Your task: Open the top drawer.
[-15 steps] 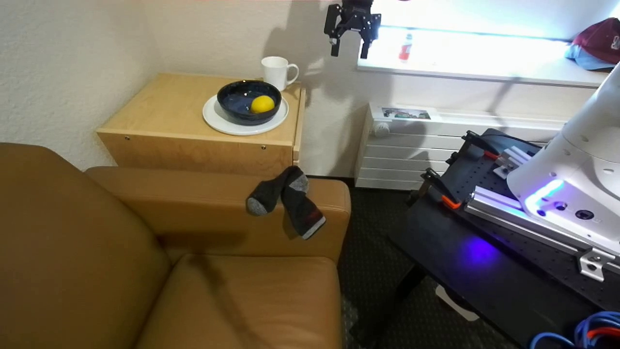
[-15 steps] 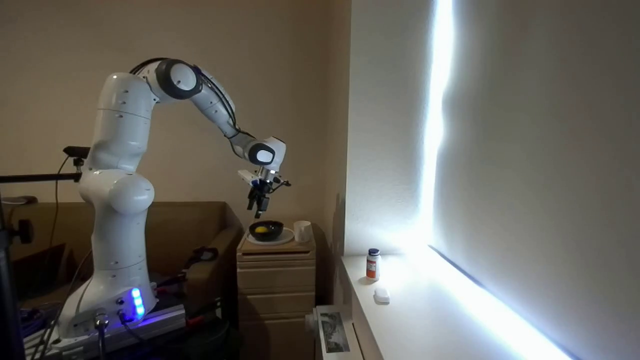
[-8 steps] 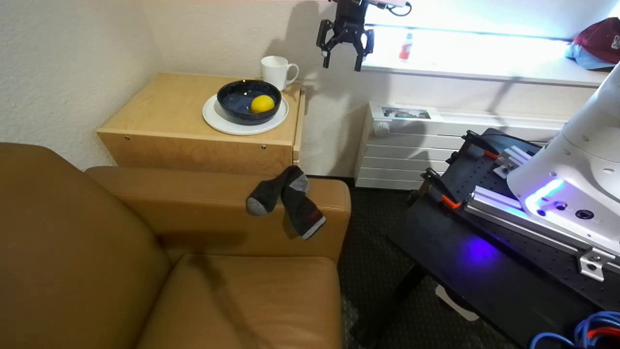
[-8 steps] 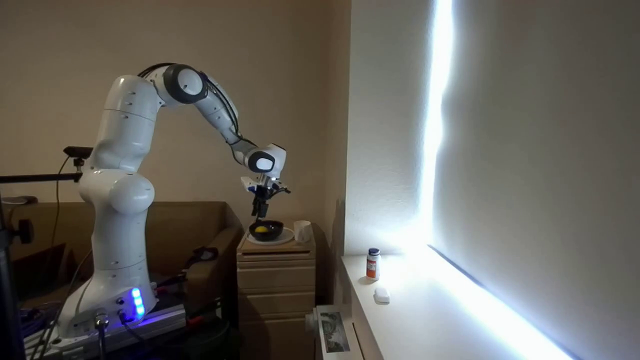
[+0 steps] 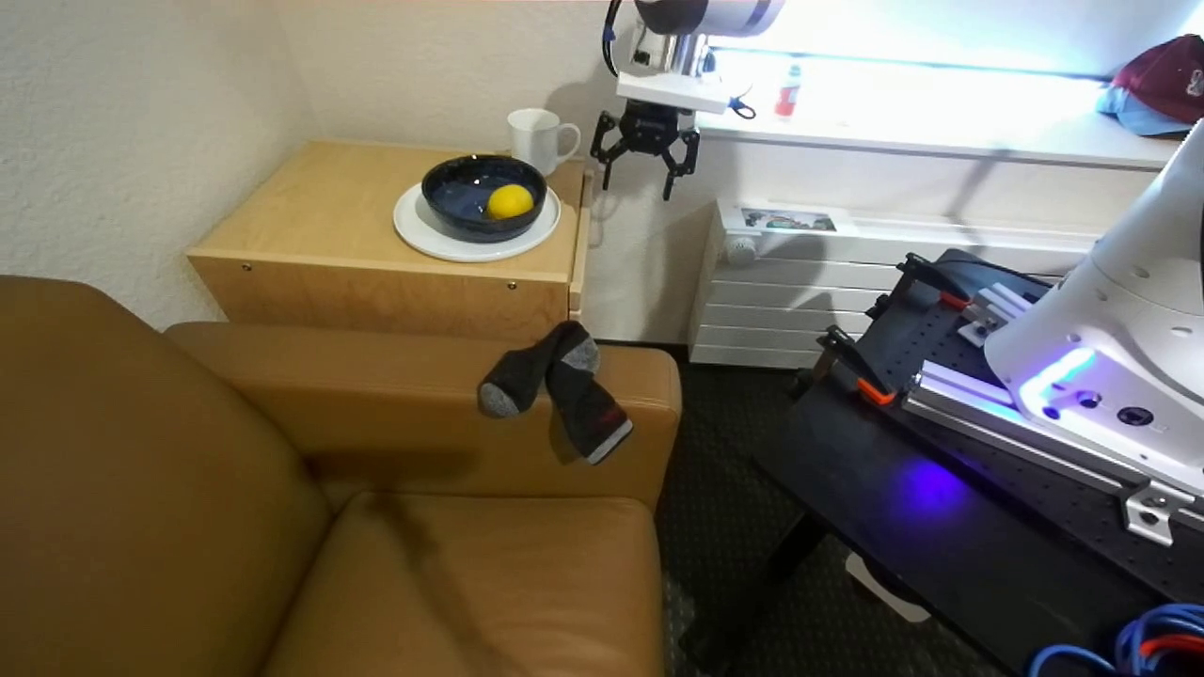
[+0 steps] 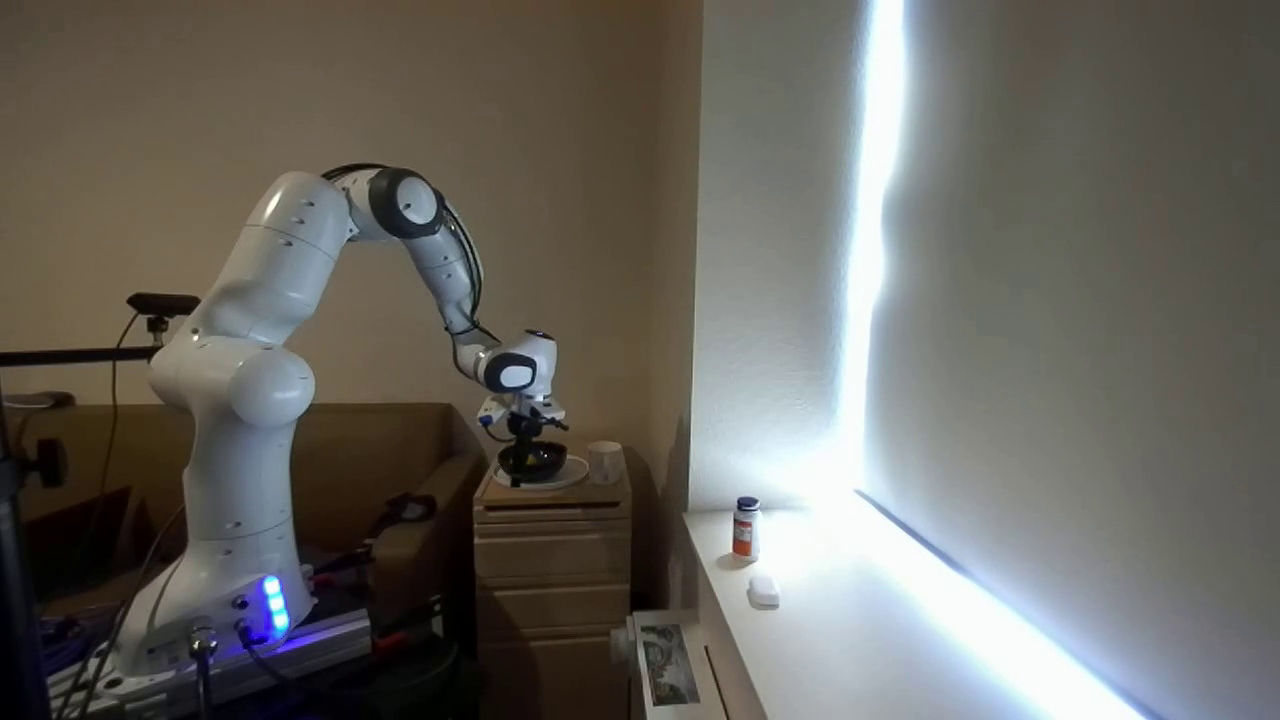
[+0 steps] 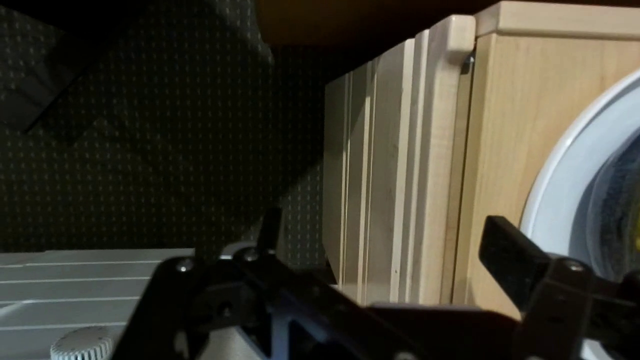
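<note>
1. Drawer [image 7: 439, 150]: below my jaws, long axis along the front edge of the counter [image 7: 520, 90]. I judge it closed.
2. Jaws spread, gripping nothing, set across that axis. Wrist view has the drawer between the fingertips [image 7: 502, 245], nearer the counter-side one; I'd lower and ease that way.
3. Wrist view hides one front corner of the counter behind the jaws; in an exterior view it shows, near the mug [image 5: 533, 141]. Drop height: can't tell.

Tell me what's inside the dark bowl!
A round yellow thing sits inside the dark bowl. The spot right under it is covered, so I can't see that.
</note>
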### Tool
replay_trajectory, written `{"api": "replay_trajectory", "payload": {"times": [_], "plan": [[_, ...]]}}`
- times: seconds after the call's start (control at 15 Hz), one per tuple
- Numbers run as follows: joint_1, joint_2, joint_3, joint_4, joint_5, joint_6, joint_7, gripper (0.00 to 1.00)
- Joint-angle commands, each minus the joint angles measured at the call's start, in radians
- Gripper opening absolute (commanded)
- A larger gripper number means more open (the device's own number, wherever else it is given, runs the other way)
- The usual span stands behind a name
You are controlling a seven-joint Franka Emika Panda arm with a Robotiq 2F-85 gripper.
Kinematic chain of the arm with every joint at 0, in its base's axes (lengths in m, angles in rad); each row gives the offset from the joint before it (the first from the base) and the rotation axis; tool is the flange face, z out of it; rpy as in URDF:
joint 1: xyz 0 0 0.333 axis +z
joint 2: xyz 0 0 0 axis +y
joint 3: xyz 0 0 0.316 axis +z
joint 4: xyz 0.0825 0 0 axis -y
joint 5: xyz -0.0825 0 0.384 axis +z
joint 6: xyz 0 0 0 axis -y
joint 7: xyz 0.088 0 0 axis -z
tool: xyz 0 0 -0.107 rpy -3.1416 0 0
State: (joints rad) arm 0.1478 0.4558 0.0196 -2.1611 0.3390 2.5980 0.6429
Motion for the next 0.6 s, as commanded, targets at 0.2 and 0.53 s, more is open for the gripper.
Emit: {"api": "replay_trajectory", "payload": {"times": [0.2, 0.53], "plan": [[-0.003, -0.004, 0.001, 0.004, -0.002, -0.003, 0.002, 1.0], [0.049, 0.12, -0.042, 0.042, -0.036, 0.148, 0.109, 1.0]]}}
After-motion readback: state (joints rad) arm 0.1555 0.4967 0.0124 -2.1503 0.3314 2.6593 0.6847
